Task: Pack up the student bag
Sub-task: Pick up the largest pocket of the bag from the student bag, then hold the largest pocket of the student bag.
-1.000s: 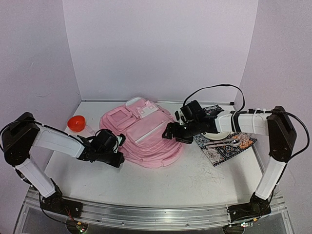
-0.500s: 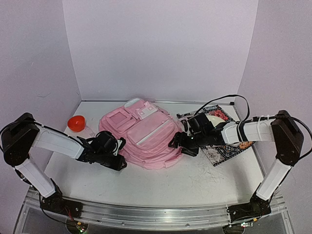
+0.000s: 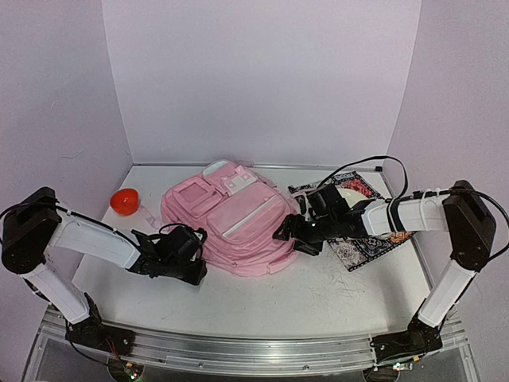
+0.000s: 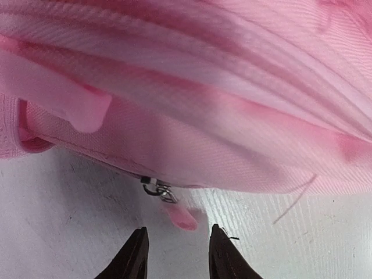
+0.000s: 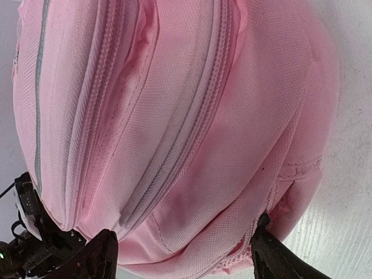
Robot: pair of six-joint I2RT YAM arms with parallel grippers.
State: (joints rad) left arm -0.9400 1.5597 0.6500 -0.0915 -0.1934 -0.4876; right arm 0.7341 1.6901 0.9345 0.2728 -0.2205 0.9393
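Observation:
The pink student bag (image 3: 227, 216) lies flat mid-table, front pockets and white patch facing up. My left gripper (image 3: 196, 272) is low at its near left edge. In the left wrist view it is open (image 4: 177, 256), and a small pink zip pull (image 4: 182, 218) hanging from a metal slider (image 4: 156, 188) lies on the table just ahead of the fingertips, untouched. My right gripper (image 3: 286, 235) is at the bag's near right end. In the right wrist view it is wide open (image 5: 186, 253), with the bag's bulging end (image 5: 192, 133) between the two fingers.
A red round object (image 3: 125, 200) sits on the table left of the bag. A dark patterned cloth (image 3: 364, 245) with a white plate (image 3: 351, 194) lies at the right, partly under my right arm. Walls enclose the back and sides.
My right arm has dropped and drawn back to the bag's near right end. My left gripper has slid toward the near edge, lower along the bag's left side.

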